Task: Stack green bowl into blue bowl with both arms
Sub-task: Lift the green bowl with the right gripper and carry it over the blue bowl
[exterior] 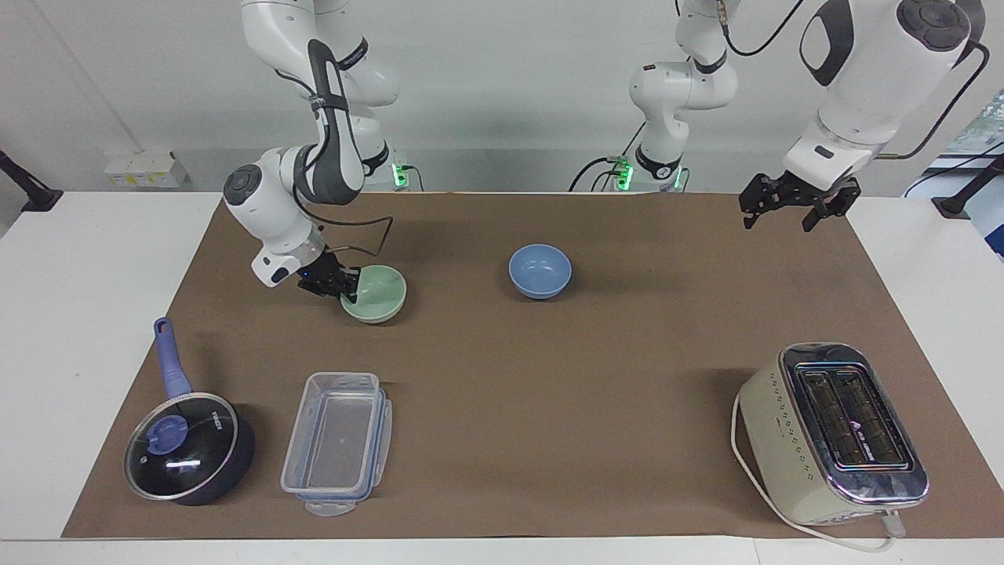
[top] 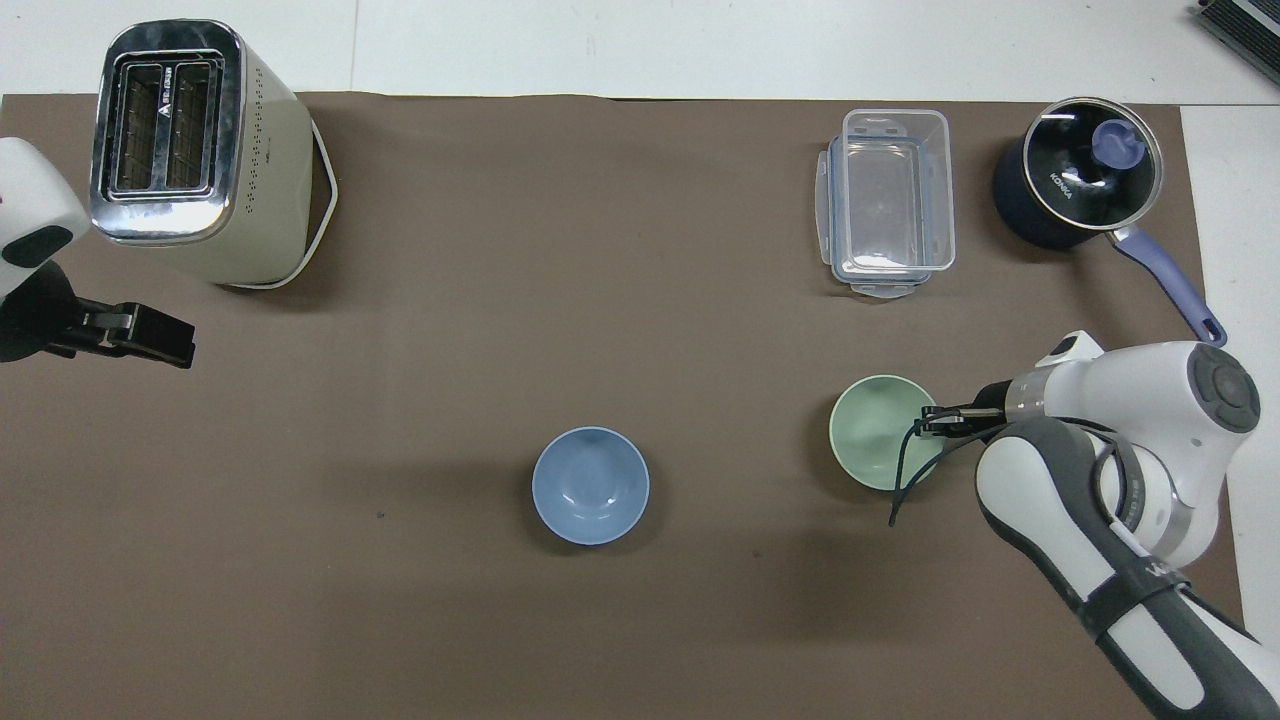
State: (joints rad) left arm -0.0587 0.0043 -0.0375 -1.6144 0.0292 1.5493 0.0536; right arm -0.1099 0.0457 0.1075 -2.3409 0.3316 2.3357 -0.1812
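The pale green bowl (exterior: 382,295) (top: 873,432) sits on the brown mat toward the right arm's end of the table, slightly tipped. My right gripper (exterior: 343,286) (top: 930,422) is shut on its rim, on the side away from the blue bowl. The blue bowl (exterior: 540,271) (top: 590,485) stands alone at the middle of the mat, beside the green bowl. My left gripper (exterior: 778,220) (top: 160,338) is open and empty, held up in the air over the mat's edge at the left arm's end, where it waits.
A cream toaster (exterior: 831,431) (top: 190,150) stands farther from the robots at the left arm's end. A clear plastic container (exterior: 337,439) (top: 888,200) and a dark blue lidded saucepan (exterior: 188,447) (top: 1075,180) stand farther out than the green bowl.
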